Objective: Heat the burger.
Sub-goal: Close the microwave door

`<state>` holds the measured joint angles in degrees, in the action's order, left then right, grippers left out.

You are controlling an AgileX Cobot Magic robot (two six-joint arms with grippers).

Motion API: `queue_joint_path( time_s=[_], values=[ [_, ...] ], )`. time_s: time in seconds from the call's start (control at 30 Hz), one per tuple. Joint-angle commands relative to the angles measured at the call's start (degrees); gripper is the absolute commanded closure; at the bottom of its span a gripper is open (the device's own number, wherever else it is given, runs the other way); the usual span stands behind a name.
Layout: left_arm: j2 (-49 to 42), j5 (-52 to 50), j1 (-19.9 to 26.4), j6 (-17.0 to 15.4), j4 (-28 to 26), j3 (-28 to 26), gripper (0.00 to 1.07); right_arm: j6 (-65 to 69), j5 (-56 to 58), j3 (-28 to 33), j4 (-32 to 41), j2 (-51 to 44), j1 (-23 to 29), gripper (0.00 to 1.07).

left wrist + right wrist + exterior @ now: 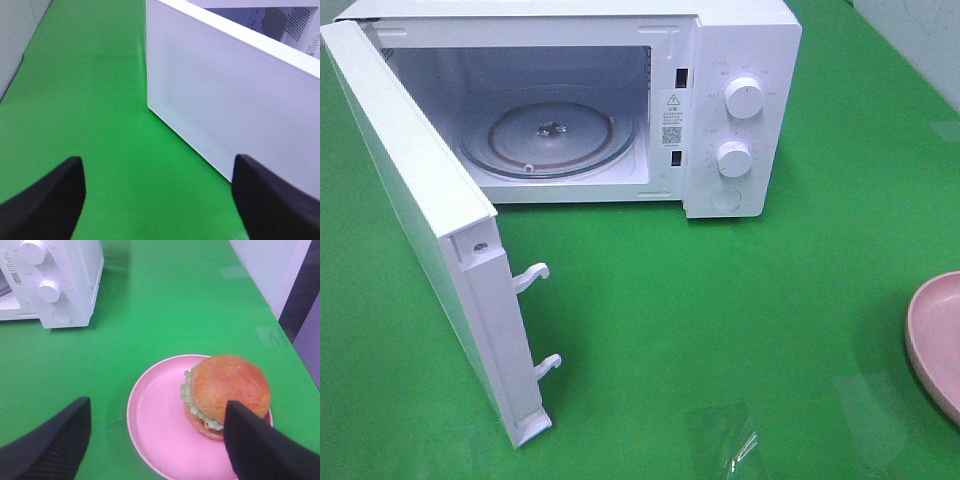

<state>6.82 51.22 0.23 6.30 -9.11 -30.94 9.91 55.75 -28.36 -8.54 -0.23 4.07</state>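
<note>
The burger (pixel 227 390), with brown domed bun and green lettuce, sits on a round pink plate (pixel 155 425) in the right wrist view. My right gripper (pixel 157 440) is open above the plate, one finger (pixel 260 450) in front of the burger's edge, nothing held. In the exterior high view only the plate's rim (pixel 932 335) shows at the right edge; the burger is out of view there. The white microwave (pixel 740 60) stands with its door (pixel 420 200) swung open and glass turntable (pixel 548 138) bare. My left gripper (pixel 157 200) is open and empty beside the door's outer face (pixel 235 100).
The green table cover (pixel 720 300) spreads all round. The microwave's two knobs (pixel 745 98) are on its right panel, also seen in the right wrist view (pixel 50 290). Door latch hooks (pixel 533 277) stick out toward the table's middle. The table's right edge (pixel 260 285) is near the plate.
</note>
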Motion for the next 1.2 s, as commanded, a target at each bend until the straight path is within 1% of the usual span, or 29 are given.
queue_joint_path(
  time_s=[0.03, 0.07, 0.1, 0.13, 0.17, 0.2, 0.23, 0.27, 0.3, 0.33, 0.37, 0.43, 0.6, 0.63, 0.7, 0.77, 0.8, 0.83, 0.87, 0.9, 0.93, 0.97, 1.0, 1.03, 1.07, 1.1, 1.13, 1.17, 1.2],
  values=[
    [1.43, -3.04, 0.17, -0.52, -0.11, -0.4, 0.45, -0.8, -0.46, 0.0, 0.06, -1.6, -0.4, 0.37],
    [2.92, -4.35, 0.17, -0.52, -0.11, -0.4, 0.53, -0.8, -0.46, 0.0, 0.06, -1.6, -0.4, 0.37],
    [2.92, -4.35, 0.17, -0.52, -0.11, -0.4, 0.53, -0.8, -0.46, 0.0, 0.06, -1.6, -0.4, 0.37],
    [4.41, -5.61, 0.17, -0.52, -0.11, -0.4, 0.62, -0.8, -0.46, 0.0, 0.06, -1.6, -0.4, 0.37],
    [4.41, -5.61, 0.17, -0.52, -0.11, -0.4, 0.62, -0.8, -0.46, 0.0, 0.06, -1.6, -0.4, 0.37],
    [6.19, -6.88, 0.17, -0.52, -0.11, -0.4, 0.73, -0.8, -0.46, 0.0, 0.06, -1.6, -0.4, 0.37],
    [6.19, -6.88, 0.17, -0.52, -0.11, -0.4, 0.73, -0.8, -0.46, 0.0, 0.06, -1.6, -0.4, 0.37],
    [7.96, -8.02, 0.17, -0.46, 0.11, -0.4, 0.84, -0.8, -0.46, 0.0, 0.06, -1.6, -0.4, 0.37],
    [7.96, -8.02, 0.17, -0.46, 0.11, -0.4, 0.84, -0.8, -0.46, 0.0, 0.06, -1.6, -0.4, 0.37],
    [9.91, -9.63, 0.17, -0.06, 0.06, -0.4, 0.96, -0.8, -0.46, 0.0, 0.06, -1.6, -0.4, 0.37],
    [9.91, -9.63, 0.17, -0.06, 0.06, -0.4, 0.96, -0.8, -0.46, 0.0, 0.06, -1.6, -0.4, 0.37],
    [12.83, -12.72, 0.17, 0.17, 0.11, -0.4, 1.07, -0.8, -0.46, 0.0, 0.06, -1.6, -0.4, 0.37],
    [16.79, -19.31, 0.17, 0.4, 0.11, 0.57, 1.07, -0.8, -0.46, 0.0, 0.06, -1.6, -0.4, 0.37],
    [18.39, -23.84, 0.17, 1.15, 0.11, 1.6, 1.07, -0.8, -0.46, 0.0, 0.06, -1.6, -0.4, 0.37],
    [18.39, -23.84, 0.17, 1.15, 0.11, 1.6, 1.07, -0.8, -0.46, 0.0, 0.06, -1.6, -0.4, 0.37],
    [21.49, -33.46, 0.17, 2.75, 0.06, 4.53, 1.07, -0.8, -0.46, 0.0, 0.06, -1.6, -0.4, 0.37],
    [21.49, -33.46, 0.17, 2.75, 0.06, 4.53, 1.07, -0.8, -0.46, 0.0, 0.06, -1.6, -0.4, 0.37],
    [22.86, -38.45, 0.17, 2.75, 0.0, 6.36, 1.07, -0.8, -0.46, 0.0, 0.06, -1.6, -0.4, 0.37],
    [22.86, -38.45, 0.17, 2.75, 0.0, 6.36, 1.07, -0.8, -0.46, 0.0, 0.06, -1.6, -0.4, 0.37],
    [24.47, -43.83, 0.17, 2.75, 0.0, 8.19, 1.07, -0.8, -0.46, 0.0, 0.06, -1.6, -0.4, 0.37],
    [24.47, -43.83, 0.17, 2.75, 0.0, 8.19, 1.07, -0.8, -0.46, 0.0, 0.06, -1.6, -0.4, 0.37],
    [25.95, -49.39, 0.17, 2.75, 0.0, 10.43, 1.07, -0.8, -0.46, 0.0, 0.06, -1.6, -0.4, 0.37],
    [25.95, -49.39, 0.17, 2.75, 0.0, 10.43, 1.07, -0.8, -0.46, 0.0, 0.06, -1.6, -0.4, 0.37],
    [27.56, -53.8, 0.17, 2.75, 0.0, 12.61, 1.07, -0.8, -0.46, 0.0, 0.06, -1.6, -0.4, 0.37],
    [27.56, -53.8, 0.17, 2.75, 0.0, 12.61, 1.07, -0.8, -0.46, 0.0, 0.06, -1.6, -0.4, 0.37],
    [29.45, -59.36, 0.17, 2.69, 0.06, 15.07, 1.07, -0.8, -0.46, 0.0, 0.06, -1.6, -0.4, 0.37],
    [29.45, -59.36, 0.17, 2.69, 0.06, 15.07, 1.07, -0.8, -0.46, 0.0, 0.06, -1.6, -0.4, 0.37],
    [31.28, -64.8, 0.17, 2.46, 0.06, 17.19, 1.07, -0.8, -0.46, 0.0, 0.06, -1.6, -0.4, 0.37],
    [31.28, -64.8, 0.17, 2.46, 0.06, 17.19, 1.07, -0.8, -0.46, 0.0, 0.06, -1.6, -0.4, 0.37]
  ],
)
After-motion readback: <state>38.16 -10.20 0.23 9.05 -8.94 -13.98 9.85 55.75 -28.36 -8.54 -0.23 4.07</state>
